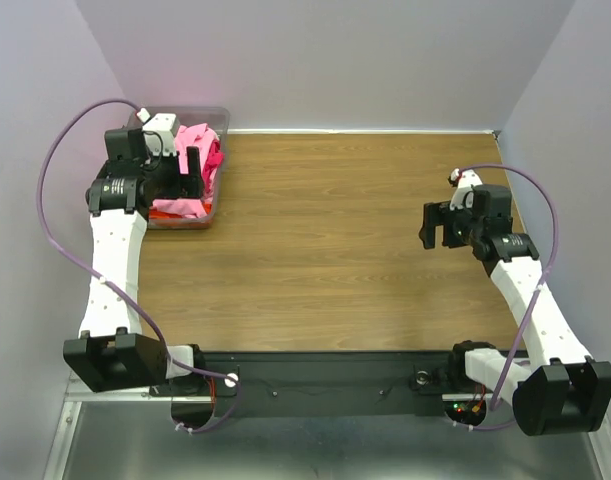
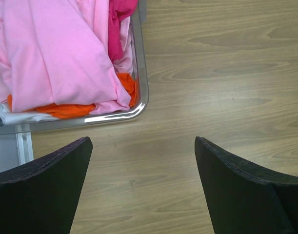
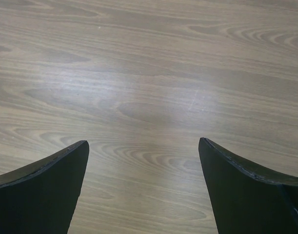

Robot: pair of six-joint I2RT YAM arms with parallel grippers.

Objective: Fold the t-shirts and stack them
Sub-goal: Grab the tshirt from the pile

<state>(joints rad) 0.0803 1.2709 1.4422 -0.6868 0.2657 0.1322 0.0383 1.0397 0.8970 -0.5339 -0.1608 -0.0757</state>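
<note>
Several t-shirts lie crumpled in a clear plastic bin (image 1: 213, 206) at the table's back left: a light pink one (image 2: 56, 53) on top, a hot pink one (image 2: 118, 19) at the bin's right side, an orange one (image 2: 70, 109) underneath. The pile also shows in the top view (image 1: 197, 150). My left gripper (image 1: 180, 172) hangs over the bin's near right edge, open and empty; in its wrist view the gap between its fingers (image 2: 144, 146) is over bare wood just outside the bin. My right gripper (image 1: 435, 225) is open and empty above bare table at the right (image 3: 144, 146).
The wooden table (image 1: 335, 240) runs from the bin to the right wall. Grey walls close in the back and both sides. A white cloth corner (image 2: 22, 117) shows under the orange shirt. The black base rail (image 1: 325, 375) lies along the near edge.
</note>
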